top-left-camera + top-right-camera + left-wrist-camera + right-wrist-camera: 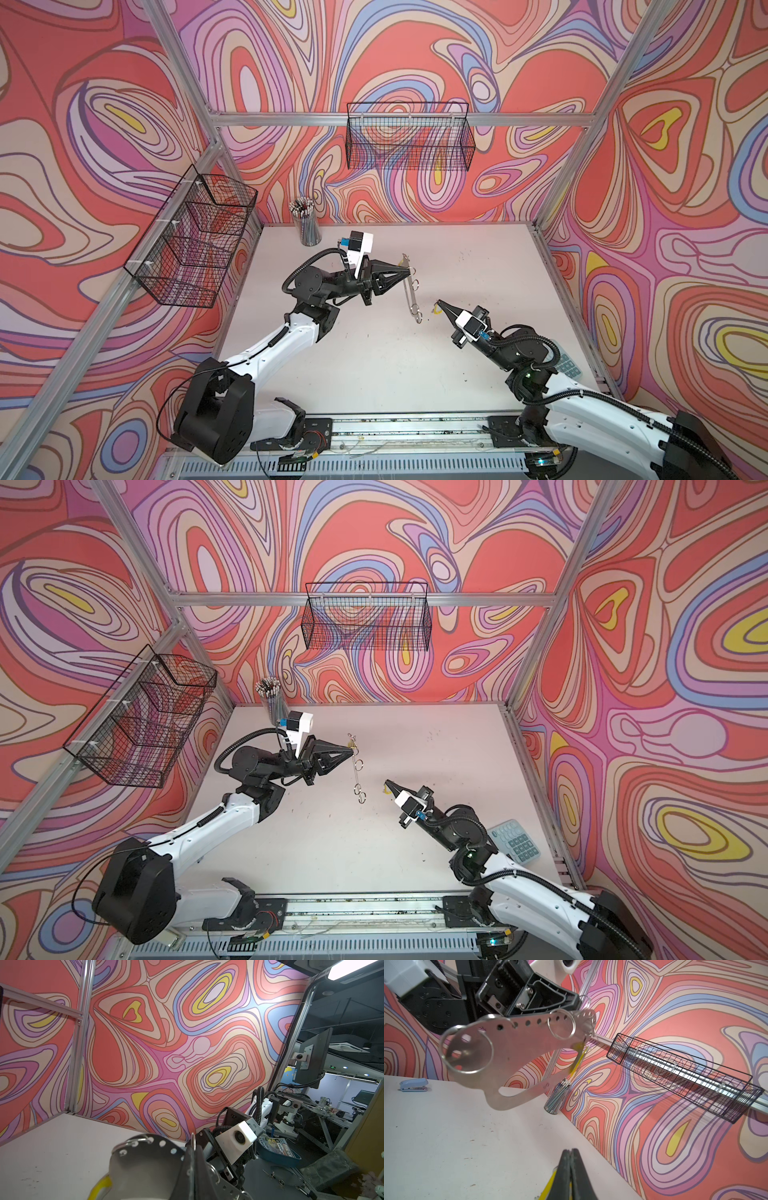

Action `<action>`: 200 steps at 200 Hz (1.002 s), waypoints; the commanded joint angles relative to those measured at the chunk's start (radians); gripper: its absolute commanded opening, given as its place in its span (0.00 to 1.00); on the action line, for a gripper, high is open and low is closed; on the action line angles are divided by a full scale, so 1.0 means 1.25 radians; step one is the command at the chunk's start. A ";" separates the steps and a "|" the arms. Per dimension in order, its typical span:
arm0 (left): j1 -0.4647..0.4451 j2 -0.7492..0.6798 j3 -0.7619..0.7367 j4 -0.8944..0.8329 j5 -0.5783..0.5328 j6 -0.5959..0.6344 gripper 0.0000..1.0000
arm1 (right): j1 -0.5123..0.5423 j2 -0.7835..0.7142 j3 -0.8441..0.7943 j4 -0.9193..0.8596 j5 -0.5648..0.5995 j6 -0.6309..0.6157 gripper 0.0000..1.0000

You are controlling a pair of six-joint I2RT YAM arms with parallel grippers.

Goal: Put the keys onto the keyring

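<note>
My left gripper [409, 272] [351, 751] is shut on the holed edge of the keyring [412, 291] [356, 771], a flat silvery plate held in the air and seen edge-on in both top views. The right wrist view shows the plate [517, 1047] broadside, with wire rings [561, 1024] along one edge and a yellow tag [578, 1057] hanging from its far end. To the plate's right, my right gripper [439, 303] [387, 782] [571, 1150] is shut on another key's yellow tag [550, 1184] [435, 309]. The metal keys themselves are hidden.
A cup of pencils [305, 224] stands at the back left of the white table [374, 365]. Black wire baskets hang on the back wall [407, 137] and the left wall [195, 237]. A calculator [517, 843] lies at the right edge; a blue stapler [414, 1084] lies on the table.
</note>
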 commanded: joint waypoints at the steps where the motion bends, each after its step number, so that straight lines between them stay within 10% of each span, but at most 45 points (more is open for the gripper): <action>1: 0.007 0.003 0.032 0.100 0.038 -0.059 0.00 | 0.004 -0.003 -0.011 0.021 0.006 0.003 0.00; 200: 0.006 0.015 0.042 0.132 0.067 -0.109 0.00 | 0.004 -0.009 -0.028 0.050 -0.022 -0.004 0.00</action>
